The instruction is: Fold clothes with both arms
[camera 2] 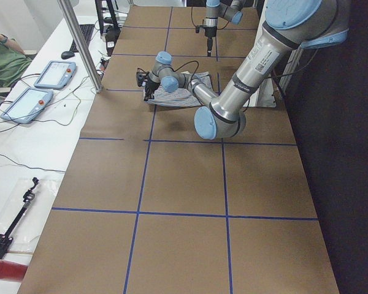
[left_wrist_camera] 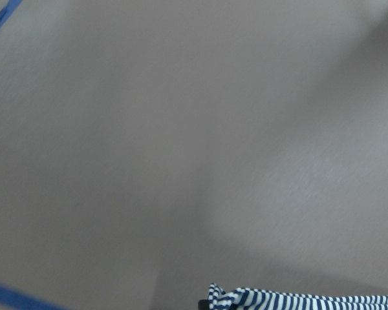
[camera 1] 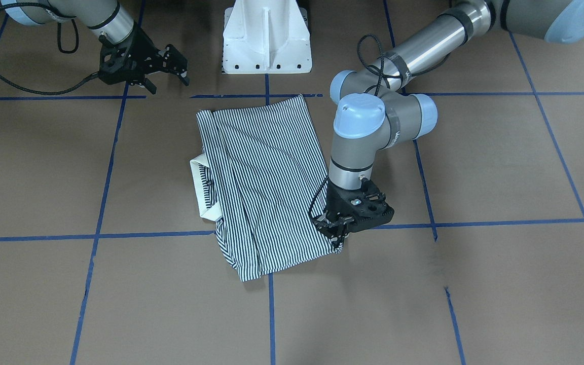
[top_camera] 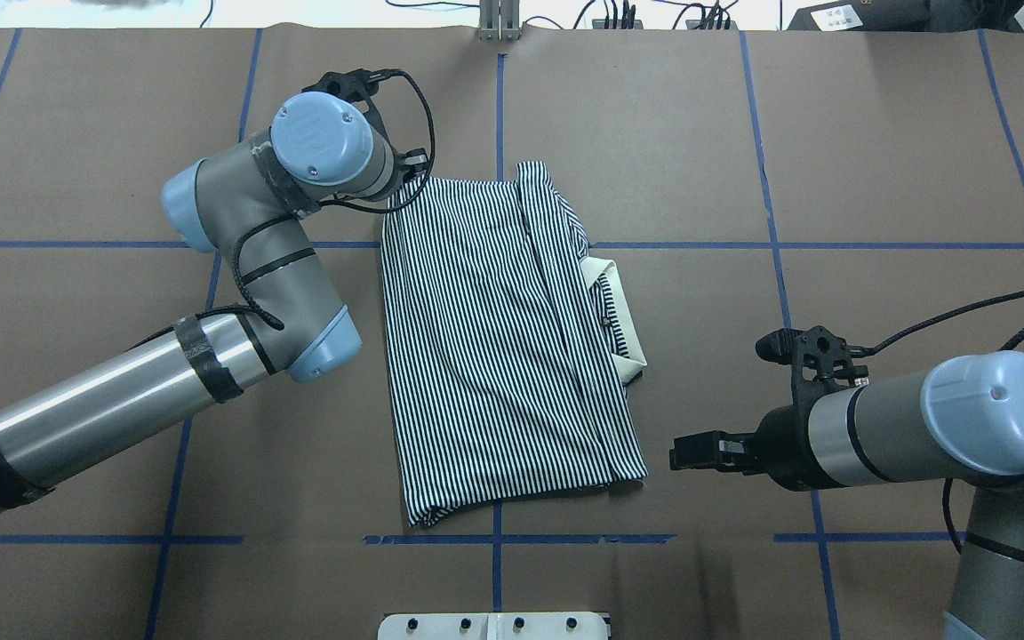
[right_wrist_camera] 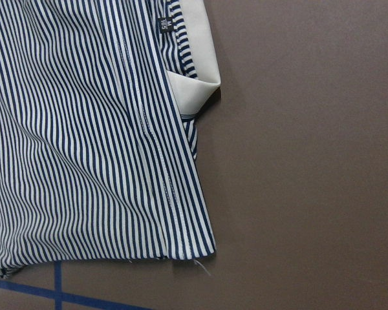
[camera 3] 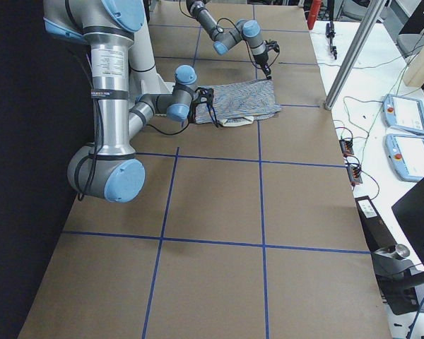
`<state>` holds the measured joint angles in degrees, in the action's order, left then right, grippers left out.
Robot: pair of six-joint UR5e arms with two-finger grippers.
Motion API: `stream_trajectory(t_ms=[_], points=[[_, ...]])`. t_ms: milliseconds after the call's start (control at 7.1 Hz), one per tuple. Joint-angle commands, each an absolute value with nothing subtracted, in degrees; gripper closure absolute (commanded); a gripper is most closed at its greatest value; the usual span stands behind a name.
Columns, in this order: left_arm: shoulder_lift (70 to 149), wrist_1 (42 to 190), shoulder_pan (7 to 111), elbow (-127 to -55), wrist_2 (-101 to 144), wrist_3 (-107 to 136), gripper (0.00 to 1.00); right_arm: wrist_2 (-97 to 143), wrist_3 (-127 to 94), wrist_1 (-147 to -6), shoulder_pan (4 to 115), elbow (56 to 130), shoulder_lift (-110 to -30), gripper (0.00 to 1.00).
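The striped polo shirt point(camera 1: 266, 182) lies folded into a long rectangle on the brown table, its cream collar point(camera 1: 201, 185) sticking out at one side. My left gripper point(camera 1: 339, 232) points down at the shirt's far corner and is shut on the fabric there. A bit of striped cloth point(left_wrist_camera: 297, 300) shows at the bottom edge of the left wrist view. My right gripper point(camera 1: 168, 81) hovers open and holds nothing, a little off the shirt's near corner point(top_camera: 632, 471). The right wrist view looks down on the shirt's edge point(right_wrist_camera: 84, 129) and collar point(right_wrist_camera: 194, 87).
The white fixed pedestal point(camera 1: 266, 35) stands at the robot's side of the table, just behind the shirt. Blue tape lines point(camera 1: 119, 235) grid the brown surface. Tablets and cables point(camera 2: 37, 92) lie on a white bench beside the table's far edge.
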<state>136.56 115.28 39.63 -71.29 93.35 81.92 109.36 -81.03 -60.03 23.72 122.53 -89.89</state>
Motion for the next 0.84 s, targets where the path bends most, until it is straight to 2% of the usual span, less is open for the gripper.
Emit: stream_trajectory(t_ms=[0,282,422,563,704], points=[[140.5,125.5,40.0,-60.7,92.0,81.2,1.0,108.7,-81.0,-60.0,23.6,122.4,-89.6,0.0],[142.8,127.6,40.2,-57.1,89.2,78.4,1.0,108.2,-81.0,-60.0,23.6,122.1,-88.8,0.0],[143.0,129.9,40.2,-56.1,88.3,78.1,0.8,108.2,-81.0,-60.0,23.5,122.1,-88.8,0.0],[143.4,130.6,40.5,-55.8,88.1,76.3,0.01,107.3,-81.0,-60.1,23.5,122.1,-88.6,0.0],[143.8,130.5,41.3,-56.0,88.2,75.8,0.0,106.6,-81.0,-60.6,23.3,122.0,-88.5,0.0]])
